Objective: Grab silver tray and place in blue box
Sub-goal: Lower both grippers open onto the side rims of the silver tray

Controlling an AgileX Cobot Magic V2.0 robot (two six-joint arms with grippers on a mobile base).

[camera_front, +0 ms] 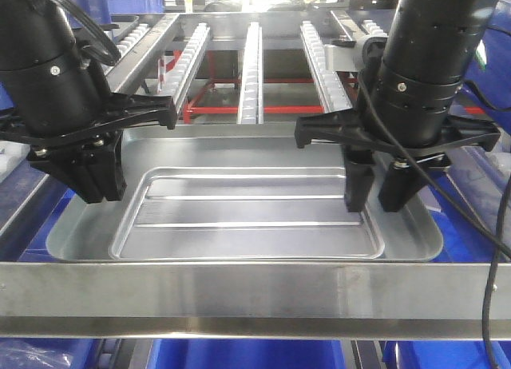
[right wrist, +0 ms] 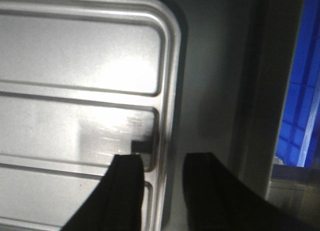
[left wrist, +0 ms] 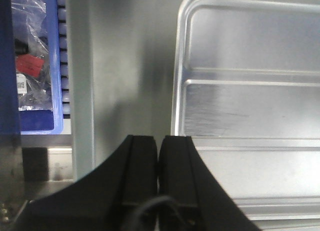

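Silver tray [camera_front: 247,213], the shallow rectangular metal one with rounded corners and two long ridges: where is it sitting? (Dana, on the floor)

It lies flat, nested inside a larger smooth-bottomed silver metal tray [camera_front: 239,145], behind the brushed steel front rail [camera_front: 239,285]. Blue plastic [camera_front: 247,355] shows under that rail, but I can't tell from my screens whether it is the box. (me, at the console)

And your arms? (Dana)

My black right gripper [camera_front: 375,205] stands over the ridged tray's right rim with its jaws apart, one inside the rim and one outside. My black left gripper [camera_front: 96,193] has its jaws pressed together, empty, over the outer tray just beside the ridged tray's left rim. (me)

So how do you plan to grab it? (Dana)

I'd pinch the right rim squarely. I'd also spread the left jaws and straddle the left rim, because polished sheet metal is slick, the rim is thin and low, and one grip would probably let the tray tilt or slide. I'd clamp only the inner rim, so the outer tray stays down. (me)
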